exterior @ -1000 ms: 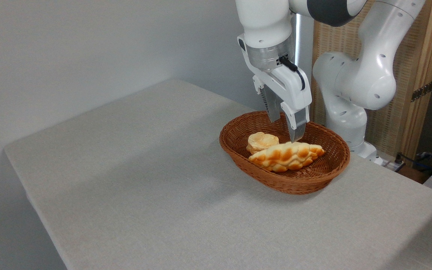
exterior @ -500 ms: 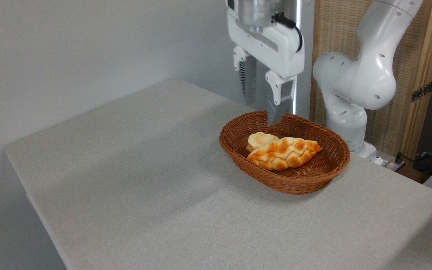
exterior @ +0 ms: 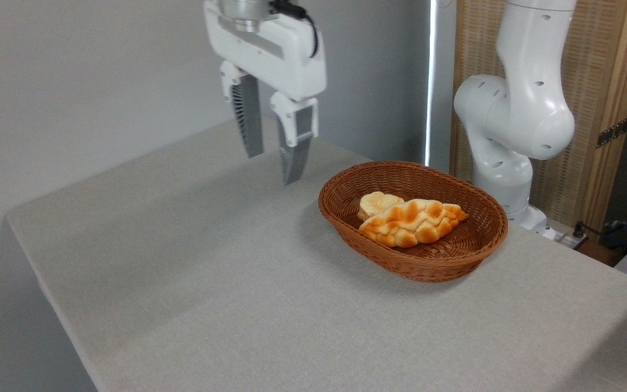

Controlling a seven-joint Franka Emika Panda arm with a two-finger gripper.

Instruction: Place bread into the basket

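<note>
Left of basket point(exterior: 340, 212) w/ bread point(exterior: 412, 222) inside, gripper point(exterior: 274, 167) has swung away, fingers point(exterior: 249, 122) apart, empty.

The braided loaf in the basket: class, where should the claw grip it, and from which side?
Grip the braided loaf across its wide middle, coming straight down from above. Its ends taper to points, the basket walls block low approaches, and the small bun sits close behind its left end. The claw is open.

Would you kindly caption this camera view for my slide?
Bread lies in basket; open claw hangs left.
</note>
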